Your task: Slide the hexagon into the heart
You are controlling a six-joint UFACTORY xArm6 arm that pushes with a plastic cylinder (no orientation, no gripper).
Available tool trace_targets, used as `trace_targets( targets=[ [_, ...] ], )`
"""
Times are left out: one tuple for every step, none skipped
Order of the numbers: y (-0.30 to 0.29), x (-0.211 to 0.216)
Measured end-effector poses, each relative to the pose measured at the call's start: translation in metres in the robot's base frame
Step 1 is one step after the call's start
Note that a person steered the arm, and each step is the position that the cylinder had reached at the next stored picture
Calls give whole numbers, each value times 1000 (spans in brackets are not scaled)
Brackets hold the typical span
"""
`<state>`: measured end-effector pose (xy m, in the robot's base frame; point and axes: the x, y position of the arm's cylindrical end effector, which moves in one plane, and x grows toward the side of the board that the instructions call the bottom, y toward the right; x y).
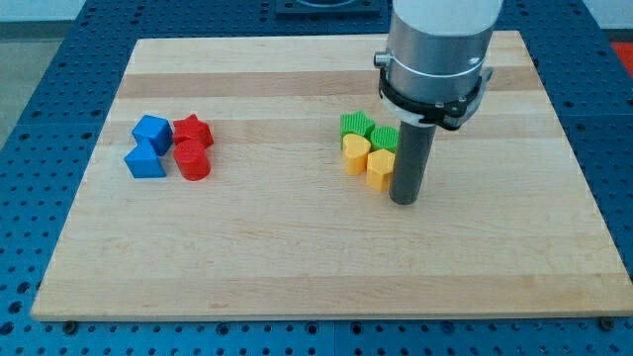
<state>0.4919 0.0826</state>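
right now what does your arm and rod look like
My arm shows as a wide pale grey cylinder ringed by a black clamp band with a small bolt. Below it hangs a straight dark grey rod, round and plain, ending at my tip. No cables or markings show.

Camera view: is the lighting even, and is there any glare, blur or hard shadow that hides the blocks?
Camera view: lighting is soft and even, no glare on the wooden board; blocks look sharp, with only faint shadows. My tip is crisp, just right of the yellow hexagon, whose right edge the rod hides.
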Motion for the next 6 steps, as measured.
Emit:
trace_targets(
  targets=[
    [-1, -1],
    [-7, -1],
    [-14, -5],
    [-17, -6],
    [-17, 19],
    [-44, 43]
  ],
)
